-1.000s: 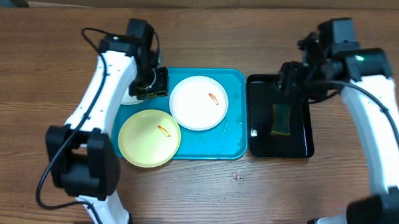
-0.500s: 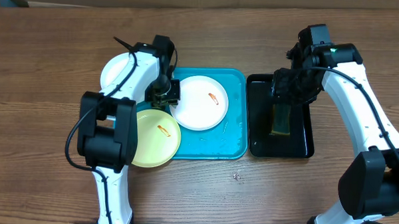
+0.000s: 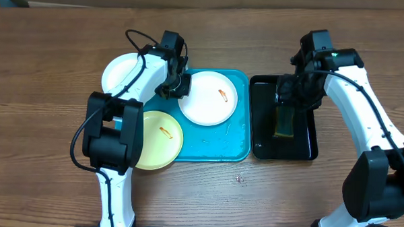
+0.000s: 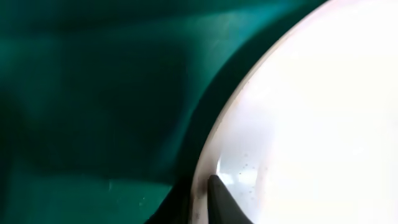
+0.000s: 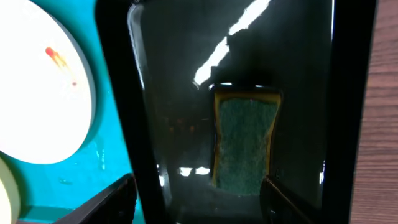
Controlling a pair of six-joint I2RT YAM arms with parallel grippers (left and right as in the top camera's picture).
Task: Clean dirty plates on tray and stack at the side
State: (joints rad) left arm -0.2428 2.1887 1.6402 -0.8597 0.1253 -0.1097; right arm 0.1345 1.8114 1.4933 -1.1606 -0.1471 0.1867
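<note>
The turquoise tray (image 3: 214, 144) holds a white plate (image 3: 206, 103) with an orange smear. A yellow-green plate (image 3: 154, 142) with a smear overlaps the tray's front edge. A second white plate (image 3: 122, 74) lies over the tray's back left corner. My left gripper (image 3: 177, 84) is shut on the left rim of the white plate on the tray; in the left wrist view one finger (image 4: 217, 199) lies on that plate's rim (image 4: 311, 112) above the tray floor (image 4: 93, 93). My right gripper (image 3: 294, 90) is open and empty, its fingers (image 5: 199, 199) well above a green sponge (image 5: 244, 146).
A smaller black tray (image 3: 311, 150) stands right of the turquoise tray and holds the green and yellow sponge (image 3: 284, 121) in wet, shiny water. Its rim (image 5: 118, 93) runs beside the turquoise tray (image 5: 74, 168). Bare wooden table (image 3: 53, 135) surrounds both trays.
My left gripper has moved right onto the rim of the white plate on the tray, and that plate has shifted up and to the right. The right gripper has moved down.
</note>
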